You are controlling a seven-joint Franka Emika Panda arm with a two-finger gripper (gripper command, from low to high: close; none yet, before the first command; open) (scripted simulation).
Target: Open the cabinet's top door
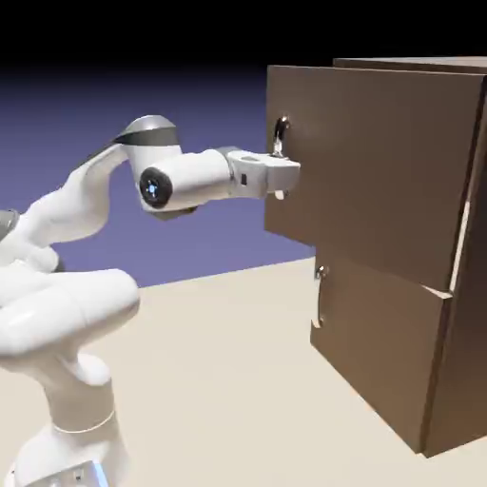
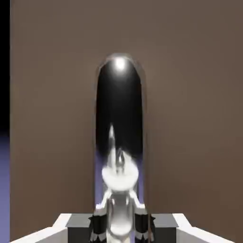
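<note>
The cabinet [image 1: 468, 361] is a tall brown box at the exterior view's right. Its top door [image 1: 380, 171] stands out a little from the front, ahead of the lower door [image 1: 380, 352], and a pale gap shows along its right edge. A curved silver handle [image 1: 280, 136] sits near the top door's left edge. My gripper [image 1: 282, 179] reaches level from the left and is shut on the lower part of this handle. In the hand view the shiny handle [image 2: 119, 118] rises large before the brown top door [image 2: 194, 118], and both grey fingertips [image 2: 98, 225] press against its base inside my gripper [image 2: 120, 224].
The lower door carries a smaller handle [image 1: 320, 297] at its left edge. The white arm [image 1: 67, 314] rises from the lower left, its elbow high. The beige table [image 1: 238, 380] stretches in front of the cabinet.
</note>
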